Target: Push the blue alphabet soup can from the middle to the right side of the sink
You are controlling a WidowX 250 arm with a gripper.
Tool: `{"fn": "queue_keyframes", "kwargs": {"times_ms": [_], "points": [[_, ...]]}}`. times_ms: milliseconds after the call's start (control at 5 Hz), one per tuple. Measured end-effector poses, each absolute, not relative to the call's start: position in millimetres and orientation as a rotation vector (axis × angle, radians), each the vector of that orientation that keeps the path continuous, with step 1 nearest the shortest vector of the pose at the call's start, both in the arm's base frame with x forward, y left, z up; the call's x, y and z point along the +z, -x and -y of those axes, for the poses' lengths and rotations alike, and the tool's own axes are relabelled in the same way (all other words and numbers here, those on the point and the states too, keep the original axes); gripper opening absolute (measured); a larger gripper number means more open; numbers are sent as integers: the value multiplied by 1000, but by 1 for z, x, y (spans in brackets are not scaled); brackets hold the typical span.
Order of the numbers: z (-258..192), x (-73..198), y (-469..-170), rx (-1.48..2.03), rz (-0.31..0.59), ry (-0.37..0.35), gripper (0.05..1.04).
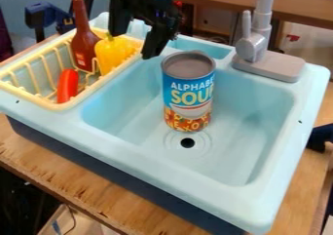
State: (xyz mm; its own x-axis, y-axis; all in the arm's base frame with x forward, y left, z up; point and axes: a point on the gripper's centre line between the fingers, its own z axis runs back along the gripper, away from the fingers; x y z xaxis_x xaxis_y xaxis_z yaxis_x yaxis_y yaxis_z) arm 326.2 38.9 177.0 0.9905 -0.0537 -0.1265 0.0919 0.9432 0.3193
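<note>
Over the back of the sink, at the top of the view, my black gripper (134, 44) hangs open, its two fingers spread apart. Just below and left of it, a yellow pepper (112, 54) lies in the cream dish rack (78, 100). A brown bottle (84, 43) stands tilted beside the pepper, and a red-orange item (67, 85) leans at the rack's front. To the gripper's right, a soup can (188, 95) stands upright in the basin of the light blue sink (175, 163), just behind the drain. The can and the gripper are apart.
A grey faucet (259, 44) rises from the sink's back right corner. The sink's raised rim surrounds the basin. Under the sink is a wooden table (78, 195), and a dark blue clamp-like object (46, 15) stands behind the rack.
</note>
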Motion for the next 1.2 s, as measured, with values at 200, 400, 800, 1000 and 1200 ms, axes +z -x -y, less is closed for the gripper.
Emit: {"fn": "queue_keyframes", "kwargs": {"times_ms": [200, 400, 800, 1000, 1200], "points": [[-42, 171, -331, -74, -127, -349, 1002], [-42, 157, -338, -110, -151, -348, 1003], [-40, 153, -343, -125, -129, -342, 1002], [-33, 147, -340, -147, -141, -341, 1002], [-18, 144, -335, -168, -125, -316, 1000]]}}
